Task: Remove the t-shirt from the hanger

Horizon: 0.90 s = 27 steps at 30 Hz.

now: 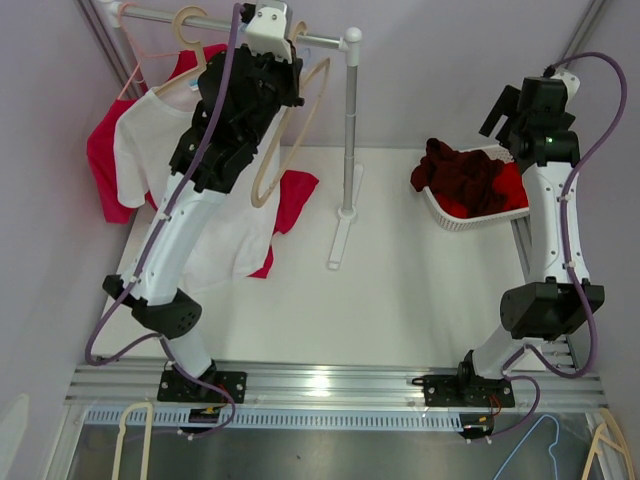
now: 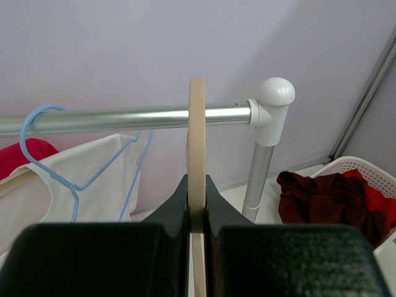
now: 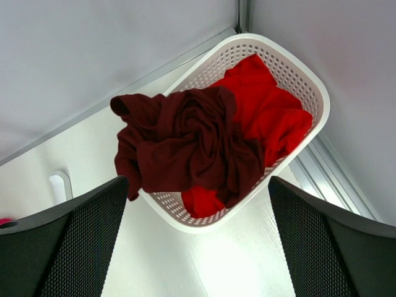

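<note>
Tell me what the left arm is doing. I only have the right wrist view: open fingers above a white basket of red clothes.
Observer: The left gripper is shut on a cream hanger, up at the metal rail.
Operator: Is there a shirt on that hanger?
Observer: No, the top view shows it bare.
Operator: What else hangs on the rail?
Observer: A white t-shirt on another hanger near the rail's left end, with a red garment behind it.
</note>
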### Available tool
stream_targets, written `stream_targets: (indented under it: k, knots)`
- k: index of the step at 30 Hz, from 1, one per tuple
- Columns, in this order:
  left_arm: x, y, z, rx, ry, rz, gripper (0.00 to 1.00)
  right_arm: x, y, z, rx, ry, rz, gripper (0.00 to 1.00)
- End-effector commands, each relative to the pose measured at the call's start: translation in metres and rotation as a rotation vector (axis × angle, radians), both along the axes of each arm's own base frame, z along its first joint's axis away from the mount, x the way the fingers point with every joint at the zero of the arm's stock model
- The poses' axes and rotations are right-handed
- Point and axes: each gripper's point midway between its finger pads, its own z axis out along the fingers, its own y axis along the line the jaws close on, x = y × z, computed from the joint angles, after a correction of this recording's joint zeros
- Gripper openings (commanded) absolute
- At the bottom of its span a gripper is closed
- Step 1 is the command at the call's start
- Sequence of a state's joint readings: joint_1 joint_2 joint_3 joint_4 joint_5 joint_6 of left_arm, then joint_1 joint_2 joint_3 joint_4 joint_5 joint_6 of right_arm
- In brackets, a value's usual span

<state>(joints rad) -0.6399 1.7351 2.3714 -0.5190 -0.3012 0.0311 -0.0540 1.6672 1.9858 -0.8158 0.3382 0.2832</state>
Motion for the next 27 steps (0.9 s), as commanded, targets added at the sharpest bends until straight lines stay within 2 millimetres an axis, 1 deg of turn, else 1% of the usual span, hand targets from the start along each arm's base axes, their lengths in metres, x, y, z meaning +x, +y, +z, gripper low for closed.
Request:
stream_targets:
  k: [1, 2, 3, 4, 5, 6, 7, 8, 9, 10, 11, 12, 15, 18, 23, 27]
  knots:
    - [0.002, 0.006, 0.022, -0.006, -0.071, -0.001, 0.01, -0.007, 0.002, 0.020, -0.014, -0.058, 0.017, 1.00]
    - [0.004, 0.007, 0.022, -0.010, -0.075, 0.003, 0.01, -0.008, 0.002, 0.020, -0.013, -0.060, 0.018, 0.99]
    - [0.007, 0.006, 0.021, -0.012, -0.073, 0.004, 0.01, -0.011, 0.006, 0.025, -0.011, -0.077, 0.028, 1.00]
    - [0.011, 0.003, 0.018, -0.011, -0.071, -0.005, 0.01, -0.011, 0.008, 0.022, -0.010, -0.074, 0.035, 0.99]
    - [0.014, 0.004, 0.018, -0.020, -0.071, -0.006, 0.01, -0.012, 0.010, 0.026, -0.008, -0.094, 0.042, 0.99]
    - [0.017, 0.003, 0.017, -0.023, -0.072, -0.011, 0.01, -0.017, 0.014, 0.036, -0.004, -0.126, 0.056, 0.99]
    - [0.021, 0.002, 0.015, -0.022, -0.071, -0.013, 0.01, -0.019, 0.017, 0.031, 0.000, -0.122, 0.064, 0.99]
    - [0.024, 0.001, 0.013, -0.021, -0.070, -0.014, 0.01, -0.018, 0.019, 0.036, 0.003, -0.151, 0.075, 1.00]
    - [0.027, 0.000, 0.013, -0.022, -0.073, -0.016, 0.01, -0.024, 0.025, 0.044, 0.008, -0.180, 0.100, 0.99]
    - [0.029, -0.002, 0.011, -0.019, -0.071, -0.020, 0.01, -0.025, 0.027, 0.044, 0.009, -0.189, 0.108, 1.00]
    - [0.029, -0.002, 0.013, -0.022, -0.076, -0.020, 0.01, -0.026, 0.028, 0.045, 0.009, -0.194, 0.118, 0.99]
    - [0.031, -0.003, 0.012, -0.021, -0.074, -0.020, 0.01, -0.031, 0.029, 0.050, 0.006, -0.208, 0.122, 0.99]
    - [0.036, -0.005, 0.009, -0.018, -0.074, -0.020, 0.01, -0.037, 0.026, 0.053, -0.004, -0.210, 0.117, 1.00]
    - [0.039, -0.005, 0.009, -0.025, -0.078, -0.025, 0.01, -0.041, 0.029, 0.058, -0.004, -0.225, 0.127, 0.99]
    - [0.044, -0.009, 0.009, -0.033, -0.088, -0.032, 0.01, -0.041, 0.031, 0.055, 0.002, -0.225, 0.138, 1.00]
    - [0.051, -0.010, 0.007, -0.038, -0.095, -0.029, 0.01, -0.040, 0.034, 0.053, 0.008, -0.220, 0.153, 1.00]
